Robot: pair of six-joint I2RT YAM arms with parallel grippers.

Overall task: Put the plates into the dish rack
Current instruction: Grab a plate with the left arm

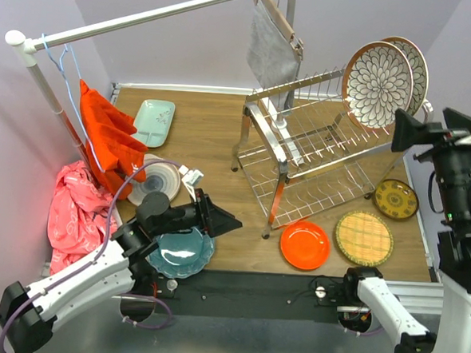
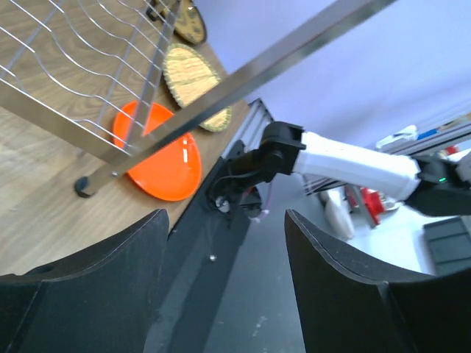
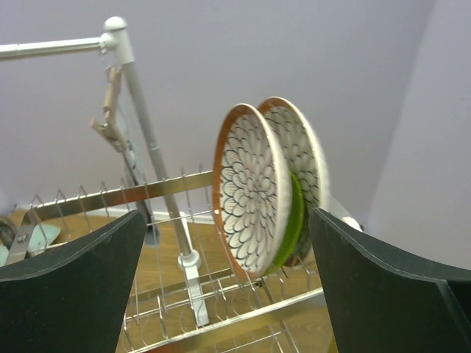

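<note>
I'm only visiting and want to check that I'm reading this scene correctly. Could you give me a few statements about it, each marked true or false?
1. Two floral plates stand upright in the dish rack. True.
2. The orange plate is in the rack. False: it lies flat on the table beside the rack.
3. A lime green plate stands between the floral plates. True.
4. The right gripper grips a plate. False: it is open and empty.

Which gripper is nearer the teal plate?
Left. The left gripper is beside the teal plate; the right gripper is far off, by the floral plates in the dish rack.
</note>
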